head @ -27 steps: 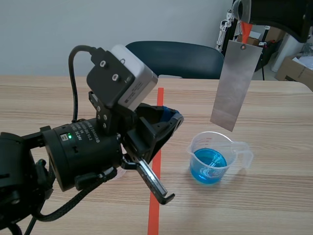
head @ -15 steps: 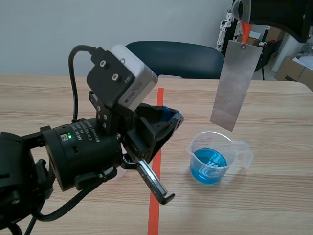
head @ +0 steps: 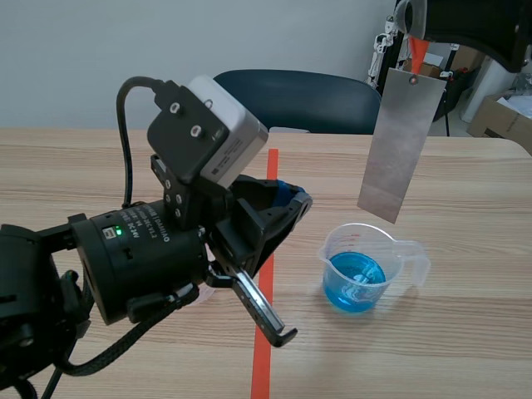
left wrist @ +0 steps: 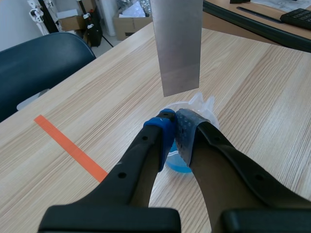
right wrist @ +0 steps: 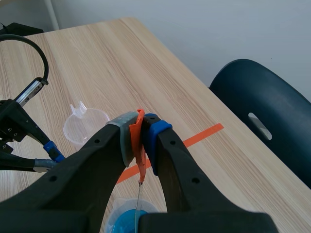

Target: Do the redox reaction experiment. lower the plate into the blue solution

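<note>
For lowering, the plate (head: 401, 145) is hung above the blue solution (head: 356, 283) by an orange tag (right wrist: 140, 145) pinched in the right end effector (right wrist: 139, 133); the left end effector (left wrist: 175, 128) is pressed together, empty.

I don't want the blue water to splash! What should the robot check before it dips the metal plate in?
1. Right end effector shut on the orange strip that carries the plate: ok.
2. Plate over the beaker, its lower edge above the rim: ok.
3. Beaker upright, blue solution inside: ok.
4. Left end effector shut, empty, apart from the beaker: ok.
5. Plate hangs straight: cannot tell; it leans in the scene view but looks straight in the left wrist view.
</note>
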Motion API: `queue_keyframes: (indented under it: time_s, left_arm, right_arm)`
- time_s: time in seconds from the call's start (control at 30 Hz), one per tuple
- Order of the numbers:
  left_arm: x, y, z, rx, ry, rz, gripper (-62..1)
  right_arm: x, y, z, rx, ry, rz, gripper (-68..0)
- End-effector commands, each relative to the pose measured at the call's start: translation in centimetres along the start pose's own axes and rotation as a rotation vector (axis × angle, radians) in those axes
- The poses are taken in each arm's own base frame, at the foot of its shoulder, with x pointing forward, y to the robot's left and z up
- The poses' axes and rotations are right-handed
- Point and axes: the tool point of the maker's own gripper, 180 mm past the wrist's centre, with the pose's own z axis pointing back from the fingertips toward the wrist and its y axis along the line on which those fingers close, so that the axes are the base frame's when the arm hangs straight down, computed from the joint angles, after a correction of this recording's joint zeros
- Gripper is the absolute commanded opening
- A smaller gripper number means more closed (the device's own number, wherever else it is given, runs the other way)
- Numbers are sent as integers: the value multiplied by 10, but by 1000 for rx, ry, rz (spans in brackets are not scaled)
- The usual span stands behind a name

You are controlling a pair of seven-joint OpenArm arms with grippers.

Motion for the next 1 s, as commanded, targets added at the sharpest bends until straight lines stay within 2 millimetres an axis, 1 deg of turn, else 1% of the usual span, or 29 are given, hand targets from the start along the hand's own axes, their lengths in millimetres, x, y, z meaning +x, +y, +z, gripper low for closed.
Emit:
queue_keyframes:
  time_s: [0.0, 0.33, 0.6, 0.7, 0.87, 0.97]
  left_arm:
    - [13, -3, 0, -7, -46, 2, -583]
    - [13, -3, 0, -7, -47, 2, -583]
    - [12, -1, 2, -2, -39, -4, -582]
    - [12, 0, 6, -1, -25, -22, -581]
    - [23, -1, 20, 1, -36, -46, -577]
    - [27, -5, 29, -4, -27, -49, -577]
  right_arm:
    - [12, -4, 1, -12, -34, 13, -676]
    - [7, -2, 1, -12, -27, -1, -676]
    - [6, -2, 1, -12, -27, -2, -676]
    - [6, -2, 1, -13, -26, -2, -676]
    - [5, -3, 1, -16, -21, 14, -676]
    - [4, -5, -1, -35, -22, 33, -676]
